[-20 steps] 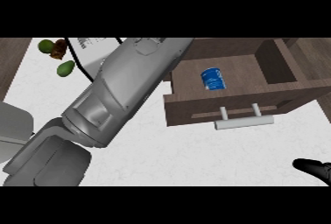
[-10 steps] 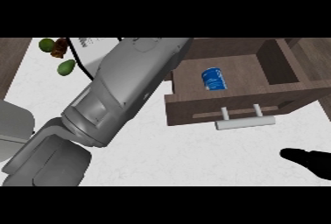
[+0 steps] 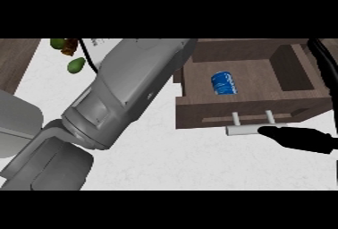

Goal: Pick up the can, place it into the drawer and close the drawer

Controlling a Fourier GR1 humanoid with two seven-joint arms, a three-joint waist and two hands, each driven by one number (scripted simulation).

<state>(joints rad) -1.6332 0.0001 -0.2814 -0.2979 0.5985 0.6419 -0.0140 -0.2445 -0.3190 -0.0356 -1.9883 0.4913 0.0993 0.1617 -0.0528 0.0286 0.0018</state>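
In the head view the can (image 3: 224, 83) already lies on its side on the floor of the open drawer (image 3: 198, 110). It sits beyond the drawer front, up and to the left of the right hand's thumb tip. The picking and placing look done, so the step in hand is judged to be closing the drawer.

The right hand (image 3: 300, 138) comes in from the right edge with its fingers stretched out straight and together, holding nothing. The thumb's tip is at the right part of the white handle (image 3: 242, 130); whether it touches it or lies just over it cannot be told.

The left forearm (image 3: 125, 98) crosses the white counter (image 3: 198, 163) well to the left of those fingers. The left hand itself does not show. A green fruit (image 3: 77, 65) lies far off to the upper left, clear of the work.

The next move probably calls for pressing against the handle or the drawer front and pushing away from the robot. The push should run straight along the drawer's travel, so that the hand does not slide off the thin bar or skew the drawer. The can lies low enough that it should not block the closing.
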